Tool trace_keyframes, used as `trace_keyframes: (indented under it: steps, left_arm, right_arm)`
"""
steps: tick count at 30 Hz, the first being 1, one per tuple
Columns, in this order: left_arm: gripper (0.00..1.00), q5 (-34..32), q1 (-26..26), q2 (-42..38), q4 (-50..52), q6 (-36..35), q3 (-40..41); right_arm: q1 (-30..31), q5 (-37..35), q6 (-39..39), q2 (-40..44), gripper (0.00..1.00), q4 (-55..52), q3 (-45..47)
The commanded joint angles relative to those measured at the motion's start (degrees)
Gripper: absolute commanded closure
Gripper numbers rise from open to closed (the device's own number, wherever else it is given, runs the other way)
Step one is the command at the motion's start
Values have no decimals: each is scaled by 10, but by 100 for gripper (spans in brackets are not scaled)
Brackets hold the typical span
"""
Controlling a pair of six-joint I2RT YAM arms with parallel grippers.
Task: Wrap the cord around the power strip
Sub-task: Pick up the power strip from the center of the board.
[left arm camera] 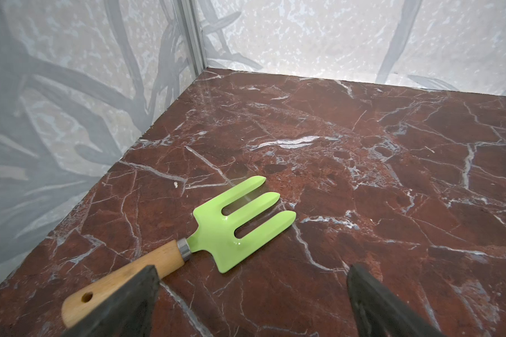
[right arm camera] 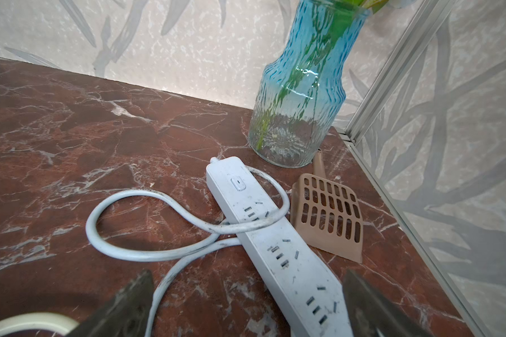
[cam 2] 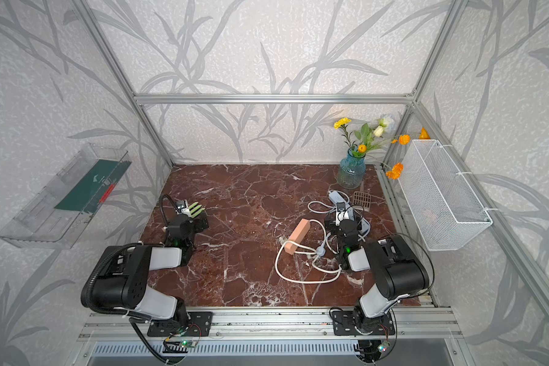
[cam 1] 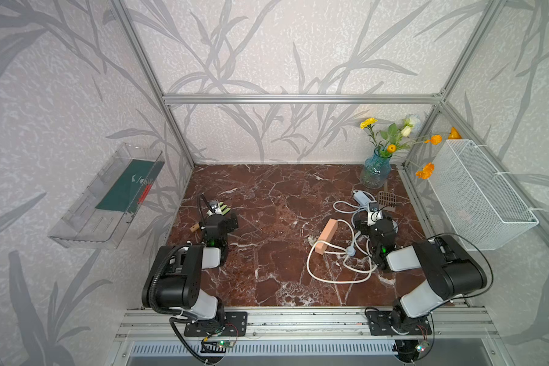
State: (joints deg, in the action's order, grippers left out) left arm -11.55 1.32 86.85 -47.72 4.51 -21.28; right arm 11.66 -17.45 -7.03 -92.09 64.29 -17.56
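A white power strip (right arm camera: pixel 275 242) lies at the back right near the vase, and in both top views (cam 1: pixel 361 197) (cam 2: pixel 336 196) the wrist covers its near end. Its pale cord (right arm camera: pixel 123 248) curls beside it, with one loop crossing over its top. My right gripper (right arm camera: pixel 249 274) hovers open just above the strip's near end, holding nothing. A pink power strip (cam 1: pixel 327 236) (cam 2: pixel 297 236) with a cream cord (cam 1: pixel 330 280) looped loosely around it lies nearer the middle. My left gripper (left arm camera: pixel 251 268) is open and empty over the table at the left.
A blue glass vase (right arm camera: pixel 298 96) with flowers stands behind the white strip, and a tan slotted scoop (right arm camera: pixel 330 216) lies beside it. A green garden fork (left arm camera: pixel 240 221) with a wooden handle lies by the left gripper. A white mesh basket (cam 1: pixel 482 196) hangs on the right wall.
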Motion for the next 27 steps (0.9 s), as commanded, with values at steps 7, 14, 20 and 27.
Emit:
trace_keyframes:
  steps: [7,14,20,27]
  left_arm:
    - [0,90,39,-1,-16,14,-2]
    - [0,106,47,-1,-22,18,0]
    - [0,106,47,-2,-22,18,1]
    - [0,106,47,-1,-22,18,1]
  right_arm:
    - [-2,2,4,-1,1,0,-8]
    - [-2,3,5,-1,1,-3,-9]
    - [-2,2,5,0,1,-3,-9]
    - [-9,8,12,2,1,-22,-17]
